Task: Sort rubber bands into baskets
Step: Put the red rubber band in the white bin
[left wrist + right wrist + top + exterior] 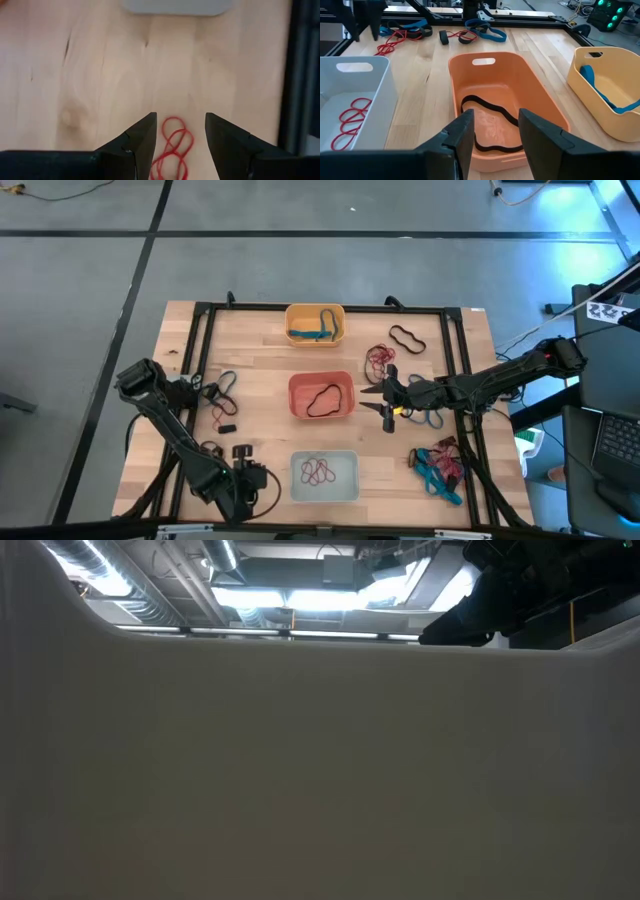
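Note:
The red-orange basket (296, 402) stands mid-table with a black rubber band (485, 106) lying on its floor. My right gripper (377, 399) is open and empty just off the basket's right end, its fingers above the rim in the right wrist view (495, 120). My left gripper (258, 474) is open near the table's near-left, left of the pale basket (350, 480). In the left wrist view its fingers (180, 125) stand on either side of a red rubber band (172, 145) lying flat on the wood. The yellow basket (340, 315) at the far side holds a blue band (312, 332).
Red bands (318, 470) lie in the pale basket. Loose on the table's right side are a black band (407, 338), red bands (378, 360) and a mixed pile (440, 465). More bands (220, 390) lie at the left. A pale wall (300, 770) fills the low view.

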Robot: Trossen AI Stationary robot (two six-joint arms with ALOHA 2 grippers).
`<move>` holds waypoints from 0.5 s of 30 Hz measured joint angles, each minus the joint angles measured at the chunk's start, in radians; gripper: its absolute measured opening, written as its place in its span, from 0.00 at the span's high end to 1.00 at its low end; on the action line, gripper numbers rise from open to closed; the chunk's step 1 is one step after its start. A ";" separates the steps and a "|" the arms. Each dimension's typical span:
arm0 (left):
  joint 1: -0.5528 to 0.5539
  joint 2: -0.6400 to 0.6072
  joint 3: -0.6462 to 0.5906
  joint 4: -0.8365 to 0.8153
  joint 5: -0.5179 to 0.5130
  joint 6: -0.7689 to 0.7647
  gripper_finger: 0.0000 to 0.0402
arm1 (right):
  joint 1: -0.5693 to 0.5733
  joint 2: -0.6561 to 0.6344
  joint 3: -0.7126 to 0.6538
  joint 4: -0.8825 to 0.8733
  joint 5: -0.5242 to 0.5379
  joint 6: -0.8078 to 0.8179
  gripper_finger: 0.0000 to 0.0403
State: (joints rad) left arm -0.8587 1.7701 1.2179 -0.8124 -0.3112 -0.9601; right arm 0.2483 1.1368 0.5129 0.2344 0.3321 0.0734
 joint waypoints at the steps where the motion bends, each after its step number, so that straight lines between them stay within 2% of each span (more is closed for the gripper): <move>1: 0.001 0.000 -0.016 0.010 0.002 -0.010 0.59 | 0.000 0.000 0.000 0.000 0.000 0.000 0.61; 10: 0.019 0.004 -0.125 0.101 0.035 -0.082 0.59 | 0.000 0.000 0.000 0.000 0.000 0.000 0.61; 15: 0.031 0.004 -0.158 0.166 0.039 -0.065 0.59 | 0.000 0.000 0.000 0.000 0.000 0.000 0.61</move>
State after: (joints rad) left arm -0.8276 1.7737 1.0603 -0.6464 -0.2719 -1.0255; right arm 0.2485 1.1366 0.5129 0.2348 0.3321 0.0734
